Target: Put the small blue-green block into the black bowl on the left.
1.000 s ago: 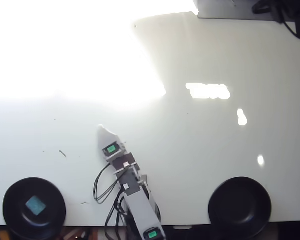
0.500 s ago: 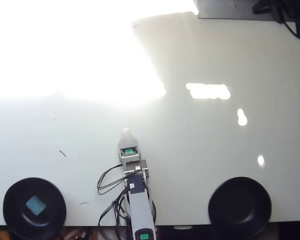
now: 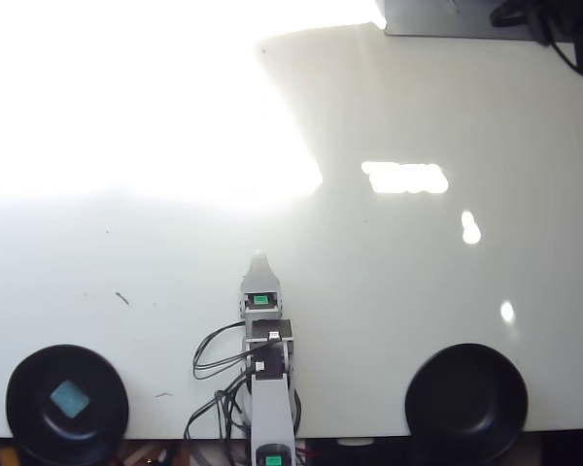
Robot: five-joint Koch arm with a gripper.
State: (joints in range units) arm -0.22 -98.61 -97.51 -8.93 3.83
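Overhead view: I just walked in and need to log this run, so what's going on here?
The small blue-green block already lies inside the black bowl at the lower left of the overhead view. The gripper points up the table near the middle, apart from both bowls and holding nothing visible; whether its jaws are open cannot be told. The other black bowl, lower right, looks empty.

A single overhead view looks straight down on the glossy white table (image 3: 418, 272) from well above, taking in most of its surface. The grey robot arm (image 3: 269, 388) enters from the bottom edge at centre, pointing up the frame. Strong glare whites out the upper left.
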